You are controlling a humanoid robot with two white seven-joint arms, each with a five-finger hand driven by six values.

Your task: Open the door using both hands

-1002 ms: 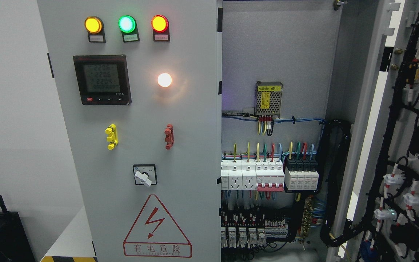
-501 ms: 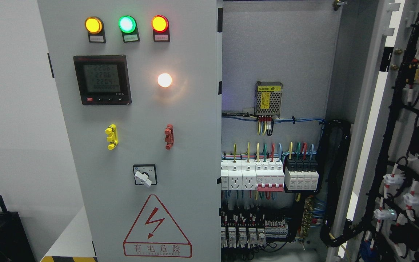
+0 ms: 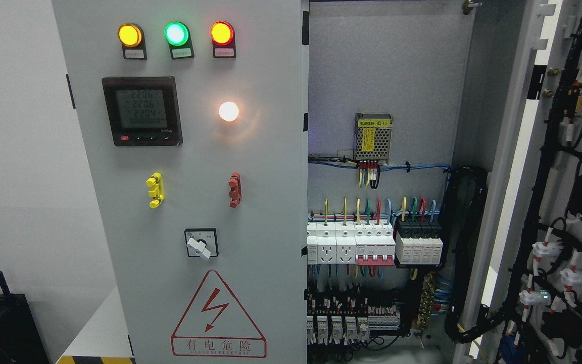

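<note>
Scene unchanged over the last second: right door (image 3: 564, 202) swung wide, left door (image 3: 195, 202) shut. Neither hand in view, so grip state unknowable; right half looks done.

An electrical equipment room: a grey switchgear cabinet (image 3: 195, 202) with indicator lamps (image 3: 176, 33), breakers (image 3: 374, 245) and bundled wiring (image 3: 465, 242).

Wired cabinet interior (image 3: 382, 202) beyond open door (image 3: 548, 202)
</note>
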